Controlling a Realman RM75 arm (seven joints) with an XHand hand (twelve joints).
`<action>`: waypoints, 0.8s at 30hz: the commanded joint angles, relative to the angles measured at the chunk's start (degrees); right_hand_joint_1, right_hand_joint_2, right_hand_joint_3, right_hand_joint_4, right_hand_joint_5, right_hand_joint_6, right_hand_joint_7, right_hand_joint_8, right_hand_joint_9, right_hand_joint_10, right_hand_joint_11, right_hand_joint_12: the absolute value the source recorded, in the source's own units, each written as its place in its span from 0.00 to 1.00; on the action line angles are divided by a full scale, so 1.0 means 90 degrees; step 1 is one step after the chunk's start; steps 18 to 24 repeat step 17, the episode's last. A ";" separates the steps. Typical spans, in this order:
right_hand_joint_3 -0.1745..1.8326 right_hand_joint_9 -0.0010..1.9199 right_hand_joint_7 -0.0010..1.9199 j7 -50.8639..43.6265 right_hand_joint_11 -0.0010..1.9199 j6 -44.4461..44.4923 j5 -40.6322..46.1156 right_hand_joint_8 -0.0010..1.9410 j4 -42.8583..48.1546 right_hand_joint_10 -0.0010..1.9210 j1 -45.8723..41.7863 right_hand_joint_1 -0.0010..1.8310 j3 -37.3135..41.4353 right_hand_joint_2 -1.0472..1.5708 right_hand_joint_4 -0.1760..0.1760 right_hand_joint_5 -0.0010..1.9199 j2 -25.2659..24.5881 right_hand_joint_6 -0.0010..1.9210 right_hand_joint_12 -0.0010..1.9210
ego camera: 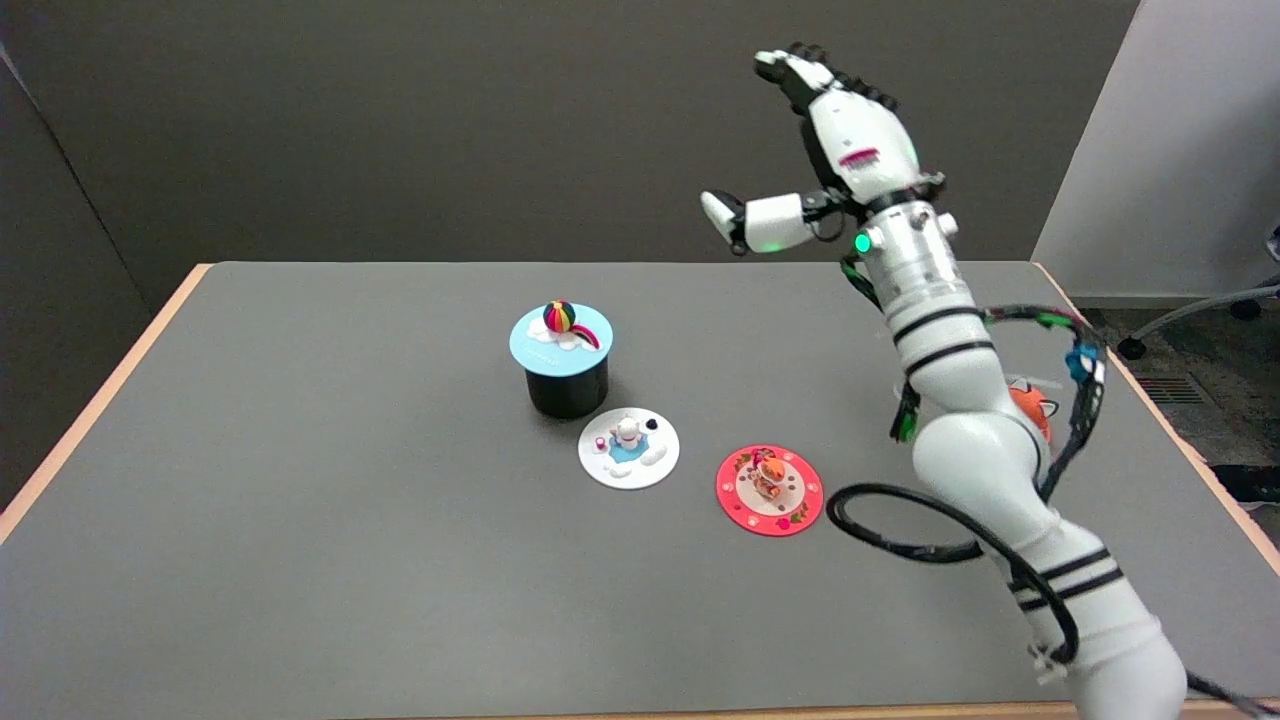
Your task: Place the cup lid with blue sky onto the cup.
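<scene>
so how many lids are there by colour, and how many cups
blue lid: 1, on the black cup
white lid: 1, flat on the table
red lid: 1, flat on the table
black cup: 1
orange object behind the arm: 1, kind unclear
total: 5

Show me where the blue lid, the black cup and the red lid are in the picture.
blue lid (561, 339), head view, on its light blue top face beside the rainbow ball.
black cup (567, 390), head view, on its dark side wall under the lid.
red lid (738, 494), head view, on its red rim, left side.
</scene>
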 commanded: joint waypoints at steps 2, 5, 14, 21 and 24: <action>0.54 0.18 0.12 -0.0045 0.22 0.1120 0.0002 0.07 -0.0249 0.10 -0.1340 0.40 0.0934 0.50 0.06 0.10 -0.0772 0.08 0.22; 0.54 0.18 0.12 -0.0012 0.22 0.1284 0.0035 0.07 -0.0154 0.10 -0.1402 0.40 0.1150 0.50 0.08 0.11 -0.0799 0.08 0.22; 0.54 0.18 0.14 0.0492 0.22 0.1546 0.0428 0.07 0.0118 0.09 -0.1765 0.39 0.1372 0.50 0.11 0.14 -0.0892 0.08 0.21; 0.54 0.18 0.15 0.0492 0.21 0.1530 0.0568 0.07 0.0195 0.09 -0.1796 0.39 0.1396 0.50 0.11 0.14 -0.0941 0.08 0.21; 0.54 0.18 0.15 0.0492 0.21 0.1530 0.0568 0.07 0.0195 0.09 -0.1796 0.39 0.1396 0.50 0.11 0.14 -0.0941 0.08 0.21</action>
